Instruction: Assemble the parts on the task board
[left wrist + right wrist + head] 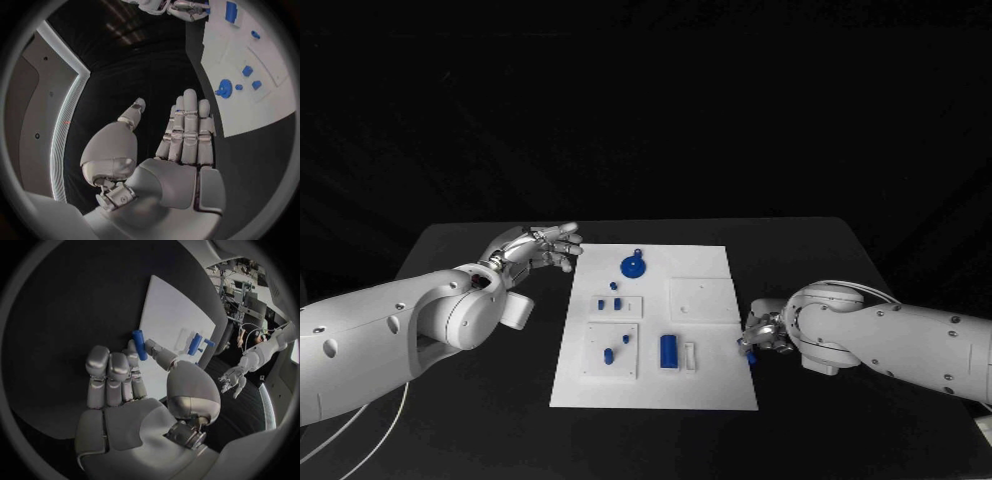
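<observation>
White board (704, 390) lies mid-surface (473, 420), with blue parts on it: a round one (633, 265) at the far end, small ones (609, 302) below it, a long one (669, 349) nearer. Right hand (759, 336) sits at the board's right edge, pinching a blue peg (139, 344) between thumb and finger; the head view mostly hides the peg behind its fingers (110, 375). Left hand (538, 247) hovers just left of the board's far corner, fingers (187, 125) straight, apart from the thumb, holding nothing

Parts (669, 350) on task board (704, 390)
</observation>
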### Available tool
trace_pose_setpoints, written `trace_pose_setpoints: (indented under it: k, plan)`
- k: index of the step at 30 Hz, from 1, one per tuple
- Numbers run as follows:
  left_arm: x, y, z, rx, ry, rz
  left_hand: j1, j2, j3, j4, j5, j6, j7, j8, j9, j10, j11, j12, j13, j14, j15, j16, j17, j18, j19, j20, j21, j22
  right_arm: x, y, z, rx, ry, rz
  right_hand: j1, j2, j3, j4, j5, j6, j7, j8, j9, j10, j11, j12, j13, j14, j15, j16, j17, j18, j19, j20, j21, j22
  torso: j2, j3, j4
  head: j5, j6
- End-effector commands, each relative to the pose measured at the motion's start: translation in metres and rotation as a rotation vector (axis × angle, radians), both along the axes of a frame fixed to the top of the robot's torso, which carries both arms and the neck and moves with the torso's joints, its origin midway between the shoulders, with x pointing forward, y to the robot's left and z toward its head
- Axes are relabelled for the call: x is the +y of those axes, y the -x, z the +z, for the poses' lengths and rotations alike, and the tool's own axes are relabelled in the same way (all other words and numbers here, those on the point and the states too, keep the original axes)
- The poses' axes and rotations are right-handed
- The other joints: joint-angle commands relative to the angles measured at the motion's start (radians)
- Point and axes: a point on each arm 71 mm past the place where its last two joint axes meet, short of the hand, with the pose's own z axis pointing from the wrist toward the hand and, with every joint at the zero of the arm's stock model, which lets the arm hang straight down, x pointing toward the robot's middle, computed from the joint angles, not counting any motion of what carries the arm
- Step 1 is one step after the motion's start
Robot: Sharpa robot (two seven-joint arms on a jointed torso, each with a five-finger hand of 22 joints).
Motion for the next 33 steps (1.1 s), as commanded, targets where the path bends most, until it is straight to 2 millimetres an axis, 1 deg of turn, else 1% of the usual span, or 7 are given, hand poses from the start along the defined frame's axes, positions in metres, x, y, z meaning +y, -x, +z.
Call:
trace_pose_setpoints:
  k: [1,9,11,16,19,25,33]
  plan:
    - [-0.001,0.0,0.001,0.0,0.008,-0.006,-0.002,0.009,0.001,0.004,-0.004,-0.005,-0.002,0.005,-0.001,-0.006,0.001,-0.005,0.002,0.004,-0.001,-0.004,0.001,0.016,0.009,-0.001,-0.005,0.001,-0.001,0.002,-0.005,-0.012,-0.001,0.004,0.019,0.017,0.016,-0.001,0.018,0.011,-0.001,0.006,-0.059,0.007,-0.004,0.002,-0.001,-0.001,-0.006,-0.004,-0.002,0.068,0.004,0.009,0.0,0.015,0.0,-0.0004,0.0001,0.0,0.0]
    - [-0.001,0.0,0.001,-0.004,0.011,-0.007,-0.003,0.009,0.001,0.005,-0.004,-0.005,-0.001,0.005,-0.001,-0.006,0.002,-0.005,0.002,0.004,0.0,-0.004,0.002,0.016,0.009,0.0,-0.005,0.002,-0.014,0.002,-0.004,-0.004,-0.026,-0.038,0.009,0.014,0.026,-0.003,0.005,0.021,-0.004,0.007,-0.061,0.012,-0.006,0.002,-0.002,0.001,-0.006,-0.004,-0.004,0.071,0.006,0.016,0.003,0.016,0.0,-0.0002,-0.0002,0.0,0.002]
    - [-0.001,0.0,0.001,-0.005,0.01,-0.005,-0.009,0.01,-0.001,0.01,-0.005,-0.003,-0.002,0.006,-0.001,-0.005,0.001,-0.005,0.002,0.004,-0.001,-0.005,0.003,0.016,0.009,0.0,-0.006,0.003,-0.014,-0.002,0.005,-0.019,-0.042,-0.044,0.004,0.006,0.031,0.002,-0.057,0.025,-0.005,0.006,-0.063,0.012,-0.007,0.001,-0.003,0.001,-0.008,-0.005,-0.005,0.073,0.007,0.019,0.003,0.015,0.0,0.0002,0.0,0.002,0.003]
    - [-0.002,0.0,0.001,-0.004,0.01,-0.008,-0.013,0.008,-0.002,0.013,-0.005,-0.004,-0.002,0.006,-0.001,-0.005,0.001,-0.005,0.002,0.004,-0.001,-0.006,0.004,0.016,0.008,0.0,-0.007,0.003,-0.01,-0.014,0.032,-0.065,-0.064,-0.032,0.0,-0.001,0.033,0.006,-0.064,0.029,-0.005,0.006,-0.065,0.013,-0.008,0.001,-0.003,0.001,-0.008,-0.005,-0.006,0.073,0.007,0.021,0.003,0.015,-0.001,0.0014,0.0001,0.001,0.006]
    - [-0.003,-0.001,0.001,-0.005,0.011,-0.009,-0.02,0.008,-0.003,0.021,-0.005,-0.004,-0.002,0.006,-0.002,-0.006,0.001,-0.005,0.002,0.004,-0.001,-0.007,0.005,0.016,0.008,0.0,-0.009,0.004,0.0,-0.016,0.042,-0.066,-0.098,-0.021,-0.003,-0.002,0.031,0.008,-0.064,0.03,-0.005,0.006,-0.065,0.014,-0.008,0.001,-0.003,0.001,-0.008,-0.005,-0.006,0.073,0.007,0.021,0.004,0.015,0.0,0.0002,-0.0005,0.001,0.005]
    - [-0.004,0.0,0.001,-0.005,0.013,-0.012,-0.028,0.007,-0.003,0.031,-0.005,-0.005,-0.002,0.007,-0.002,-0.006,0.001,-0.005,0.002,0.003,-0.001,-0.008,0.007,0.017,0.008,-0.001,-0.012,0.006,0.028,-0.011,0.04,0.001,-0.202,-0.016,-0.026,-0.011,0.014,0.023,-0.078,0.036,-0.007,0.006,-0.068,0.016,-0.009,0.002,-0.003,0.003,-0.009,-0.003,-0.006,0.073,0.011,0.024,0.006,0.015,0.0,-0.0002,0.0003,-0.001,0.005]
    - [-0.006,0.0,0.001,-0.006,0.015,-0.017,-0.029,0.008,-0.003,0.034,-0.005,-0.005,-0.002,0.007,-0.003,-0.006,0.001,-0.005,0.002,0.004,-0.001,-0.009,0.007,0.017,0.008,-0.001,-0.012,0.006,0.056,0.002,0.023,0.04,-0.227,0.001,-0.033,-0.007,0.002,0.024,-0.077,0.04,-0.009,0.006,-0.069,0.016,-0.011,0.003,-0.001,0.003,-0.011,0.001,-0.004,0.073,0.013,0.023,0.008,0.015,0.0,-0.001,0.0005,0.002,0.002]
